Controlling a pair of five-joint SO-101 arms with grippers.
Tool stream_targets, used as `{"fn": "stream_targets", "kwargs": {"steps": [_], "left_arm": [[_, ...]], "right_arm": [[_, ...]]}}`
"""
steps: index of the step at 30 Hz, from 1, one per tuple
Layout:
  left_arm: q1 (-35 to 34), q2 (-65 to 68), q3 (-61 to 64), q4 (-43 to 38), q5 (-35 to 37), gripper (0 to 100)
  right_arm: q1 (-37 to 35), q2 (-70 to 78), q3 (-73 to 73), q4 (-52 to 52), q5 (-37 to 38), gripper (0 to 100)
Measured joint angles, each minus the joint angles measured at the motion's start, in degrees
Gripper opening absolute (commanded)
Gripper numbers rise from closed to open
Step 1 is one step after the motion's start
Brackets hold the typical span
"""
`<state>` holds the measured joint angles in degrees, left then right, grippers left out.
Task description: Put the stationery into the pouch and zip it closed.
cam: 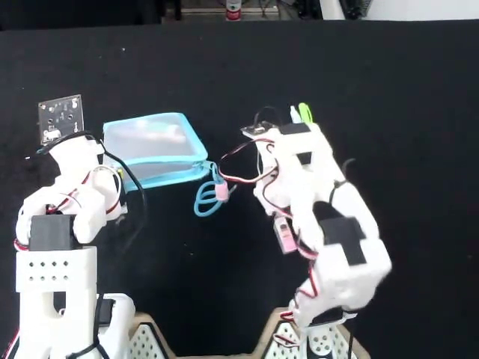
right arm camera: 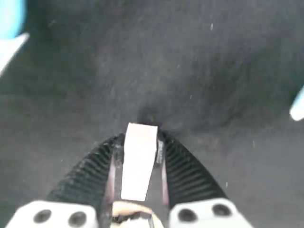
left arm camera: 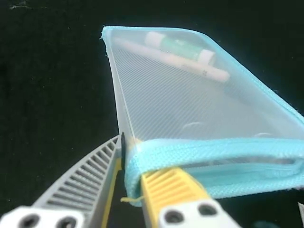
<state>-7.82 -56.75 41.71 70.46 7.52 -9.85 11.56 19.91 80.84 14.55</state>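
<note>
The mesh pouch (cam: pixel 153 146) with turquoise trim lies flat on the black table, left of centre. Inside it are a white pen (left arm camera: pixel 183 61) and a green-and-white tube (left arm camera: pixel 183 47). My left gripper (left arm camera: pixel 124 142) is shut on the pouch's near corner, at the end of the zip band (left arm camera: pixel 213 149). A blue cord loop with a pink tag (cam: pixel 212 196) trails from the pouch's right corner. My right gripper (right arm camera: pixel 141 135) is shut on a small flat white piece (right arm camera: pixel 139 161), held just above the bare cloth to the right of the pouch.
A green-and-white item (cam: pixel 304 112) lies on the table just behind the right arm (cam: pixel 314 194). The black cloth (cam: pixel 404 112) stretches open to the right and the back. The arm bases stand at the front edge.
</note>
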Motion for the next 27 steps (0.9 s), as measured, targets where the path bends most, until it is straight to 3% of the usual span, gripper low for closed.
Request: {"fn": "stream_targets", "kwargs": {"steps": [6,10,15,21,27], "left_arm": [[0.00,0.00,0.00,0.00,0.00,3],[0.00,0.00,0.00,0.00,0.00,3],[0.00,0.00,0.00,0.00,0.00,3],[0.00,0.00,0.00,0.00,0.00,3],[0.00,0.00,0.00,0.00,0.00,3]], "right_arm": [[-7.38,-22.59,0.00,8.97,0.18,1.1],[-13.10,-38.68,0.09,8.70,-0.53,1.1],[-21.80,-56.00,1.14,3.87,-7.21,1.1],[-33.93,-71.74,11.60,-12.22,-9.32,1.5],[-37.01,-84.40,33.05,-40.97,-9.49,1.2]]}}
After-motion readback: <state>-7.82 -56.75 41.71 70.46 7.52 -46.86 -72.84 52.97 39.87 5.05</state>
